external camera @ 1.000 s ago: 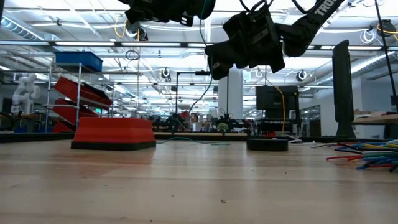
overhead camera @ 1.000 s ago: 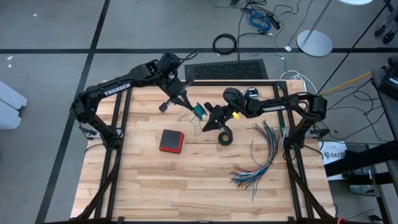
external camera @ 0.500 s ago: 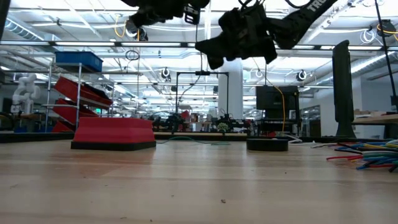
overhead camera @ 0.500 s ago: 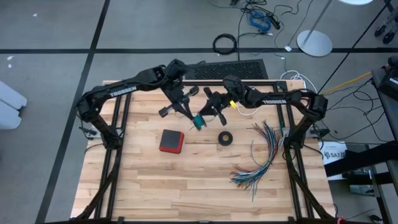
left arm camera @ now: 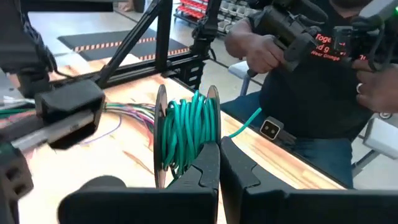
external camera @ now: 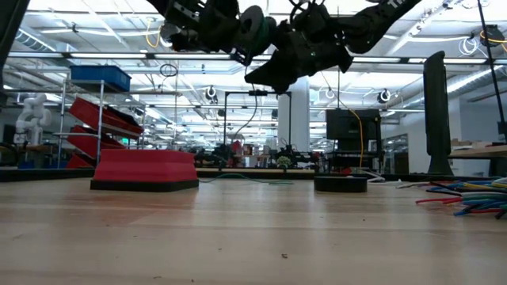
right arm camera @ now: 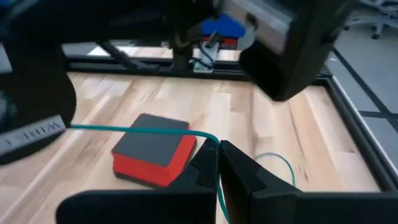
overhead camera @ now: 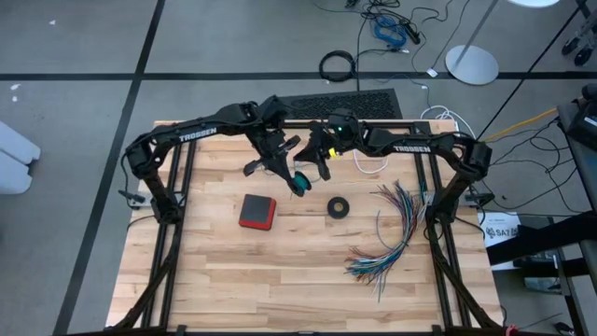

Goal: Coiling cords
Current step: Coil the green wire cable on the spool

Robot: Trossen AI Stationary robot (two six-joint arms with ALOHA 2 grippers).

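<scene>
Teal-green thin cord (left arm camera: 186,134), now spooled, is sitting upper centre; your left gripper (left arm camera: 219,163) is clamping it, your right gripper (right arm camera: 217,163) pinching its strand after closing in, coiling progressing.

The table (overhead camera: 280,271) is pale butcher-block wood, smooth with a satin sheen; the teal-green cord (left arm camera: 186,134) looks like glossy plastic sheathing; the gripper fingers (left arm camera: 202,171) are matt black plastic; the red block (right arm camera: 155,152) has a matt dark top.

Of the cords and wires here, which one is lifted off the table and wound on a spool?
The teal-green cord: it is wound on a spool held by the left gripper above the table, while the multicoloured wires lie fanned on the wood.
</scene>
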